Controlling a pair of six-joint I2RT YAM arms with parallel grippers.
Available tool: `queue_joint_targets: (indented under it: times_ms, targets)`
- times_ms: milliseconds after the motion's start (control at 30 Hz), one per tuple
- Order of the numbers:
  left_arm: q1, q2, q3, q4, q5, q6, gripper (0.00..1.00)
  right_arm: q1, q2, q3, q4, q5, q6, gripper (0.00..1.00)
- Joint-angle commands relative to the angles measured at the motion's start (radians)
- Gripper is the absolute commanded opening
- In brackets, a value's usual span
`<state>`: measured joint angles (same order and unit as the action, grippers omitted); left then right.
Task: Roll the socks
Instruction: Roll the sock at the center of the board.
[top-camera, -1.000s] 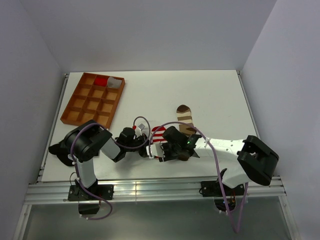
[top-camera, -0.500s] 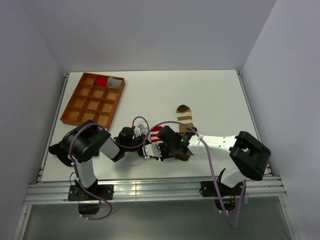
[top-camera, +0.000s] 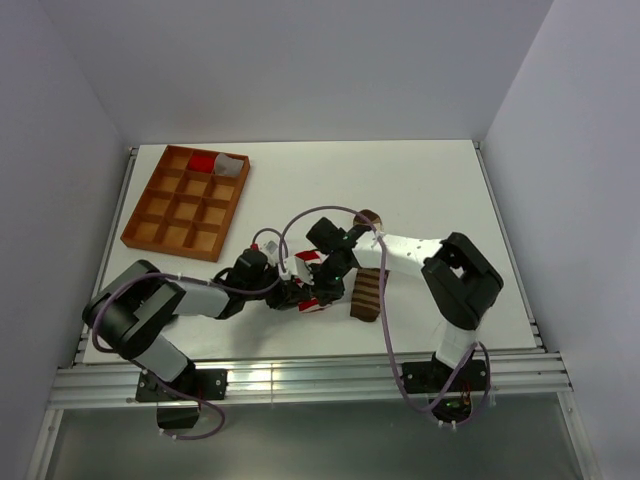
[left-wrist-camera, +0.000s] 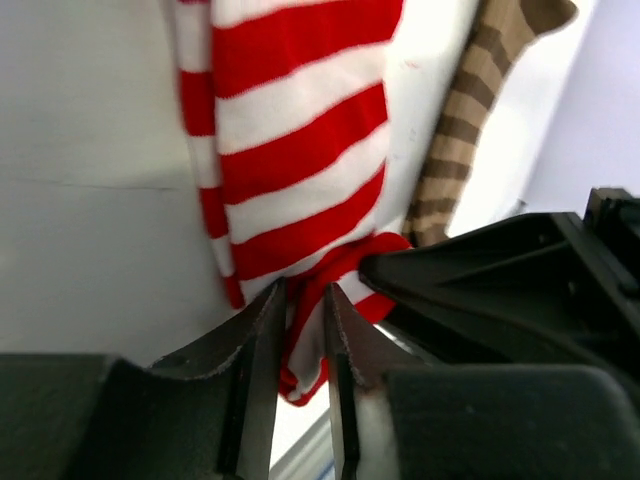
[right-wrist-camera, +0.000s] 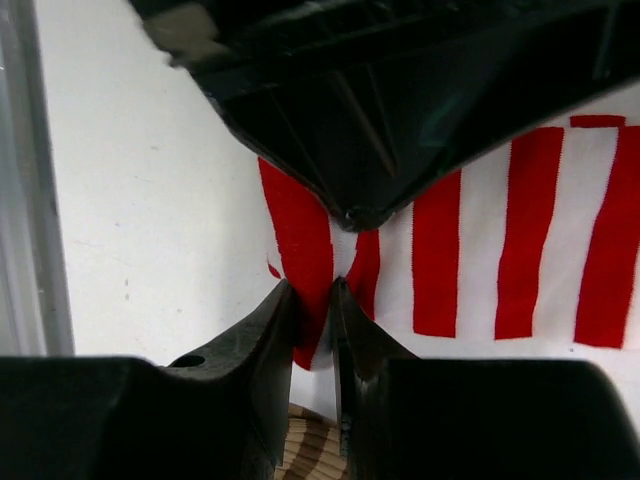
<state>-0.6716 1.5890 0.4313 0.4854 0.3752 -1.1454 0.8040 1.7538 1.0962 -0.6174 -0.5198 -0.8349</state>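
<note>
Fingers (left-wrist-camera: 255, 350) of your left gripper (left-wrist-camera: 303, 300) and right gripper (right-wrist-camera: 312, 290) both pinch the red-and-white sock (left-wrist-camera: 300, 150) — it has stayed in about the same place, beside the brown-and-tan sock (top-camera: 367, 295) — so rolling looks barely begun.

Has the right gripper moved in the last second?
Yes. In the top view the right gripper has swung away from the table's near edge, farther back, while pinching the red sock.
</note>
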Motion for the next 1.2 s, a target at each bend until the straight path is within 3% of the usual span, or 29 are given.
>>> queue_joint_targets:
  times_ms: [0, 300, 767, 1167]
  targets:
    - [0.003, -0.050, 0.006, -0.226, -0.157, 0.128, 0.29, -0.045, 0.070, 0.077, -0.178, -0.045, 0.005, 0.06]
    - [0.003, -0.213, -0.031, -0.307, -0.303, 0.217, 0.32, -0.089, 0.268, 0.295, -0.378, -0.114, 0.003, 0.06]
    - [-0.022, -0.492, -0.197, -0.150, -0.334, 0.325, 0.40, -0.155, 0.541, 0.570, -0.601, -0.132, 0.033, 0.08]
    - [-0.088, -0.440, -0.069, -0.079, -0.346, 0.545, 0.52, -0.160, 0.589, 0.617, -0.610, -0.105, 0.079, 0.08]
